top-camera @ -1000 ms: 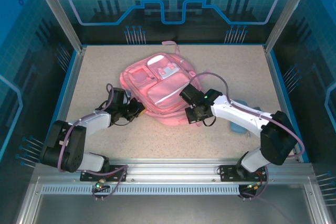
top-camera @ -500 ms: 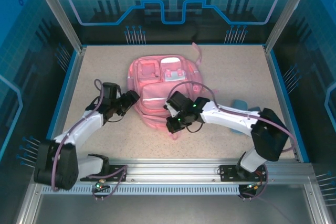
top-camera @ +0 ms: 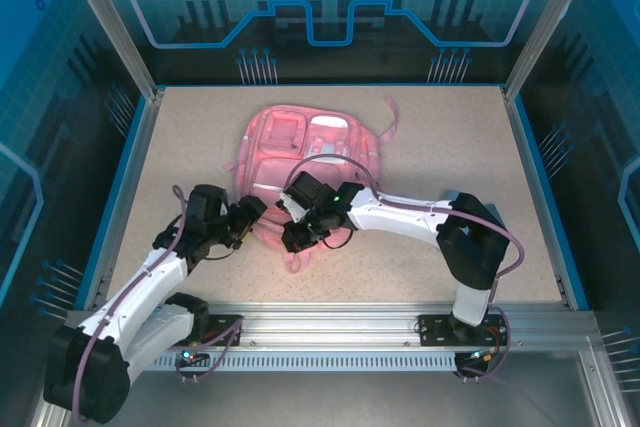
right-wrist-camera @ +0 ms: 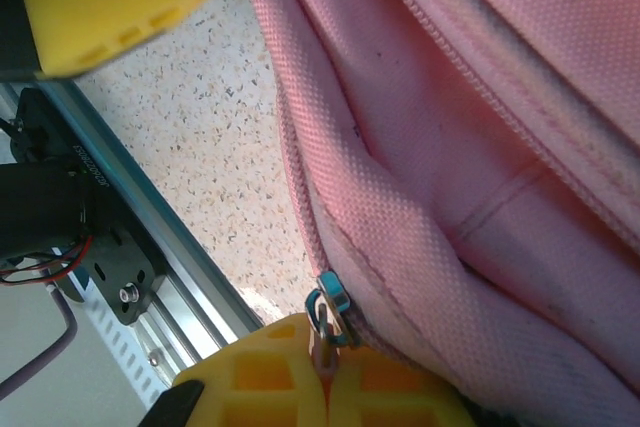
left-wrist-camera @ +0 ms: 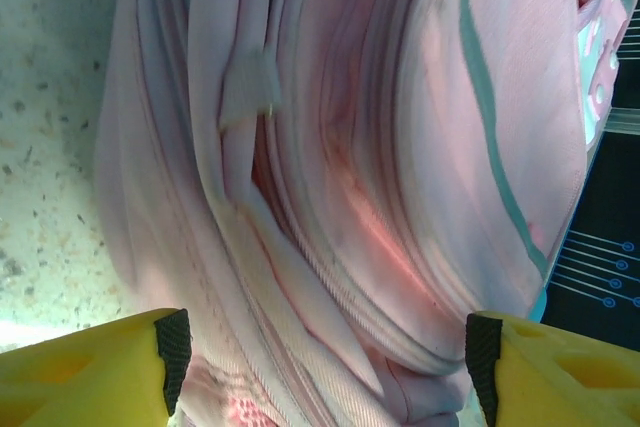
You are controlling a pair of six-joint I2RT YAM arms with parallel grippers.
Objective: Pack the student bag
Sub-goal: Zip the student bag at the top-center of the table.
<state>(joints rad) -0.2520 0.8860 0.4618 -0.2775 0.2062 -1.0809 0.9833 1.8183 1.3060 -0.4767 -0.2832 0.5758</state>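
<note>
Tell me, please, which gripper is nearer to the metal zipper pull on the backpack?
Right. The right gripper touches the zipper pull; the left gripper straddles the backpack elsewhere.

The student bag [top-camera: 300, 162] lies across the middle of the counter [top-camera: 450, 137], blocking its centre from the far part down toward the near rail; both arms crowd its near edge, the left gripper [top-camera: 250, 215] and right gripper [top-camera: 288, 237] close together, leaving seemingly little room between them; bare counter lies open to the far left, the far right and along the right side.
</note>
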